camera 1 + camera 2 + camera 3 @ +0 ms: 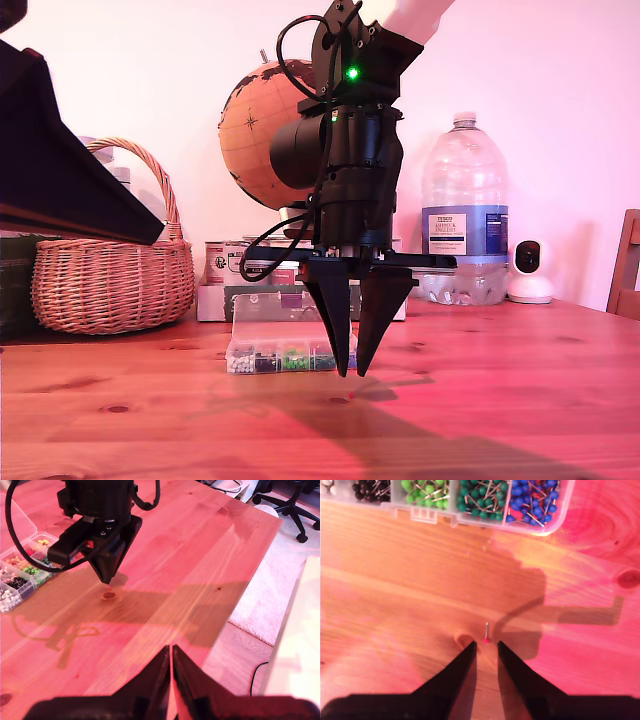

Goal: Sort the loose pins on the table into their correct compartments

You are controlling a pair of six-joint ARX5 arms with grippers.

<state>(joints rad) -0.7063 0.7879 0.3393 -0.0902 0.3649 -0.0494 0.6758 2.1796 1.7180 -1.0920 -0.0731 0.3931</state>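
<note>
Grained, knotted pine table point(395, 580), glossy; one loose pin point(486, 634), red round head on a thin steel shank, lies flat just off my second gripper point(486, 652)'s pointed black tips, jaws slightly parted, holding nothing. Clear plastic organiser box point(485, 522) beyond it, cells of bead-headed pins. My first gripper point(171, 655): tips pressed together, empty.

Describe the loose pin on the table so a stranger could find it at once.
Start at the clear plastic organiser box of coloured pins on the reddish-brown wooden table. On the bare wood in front of it, just off the tips of my second gripper, lies one tiny pin with a pinkish-red head. It alone lies outside the box.
</note>
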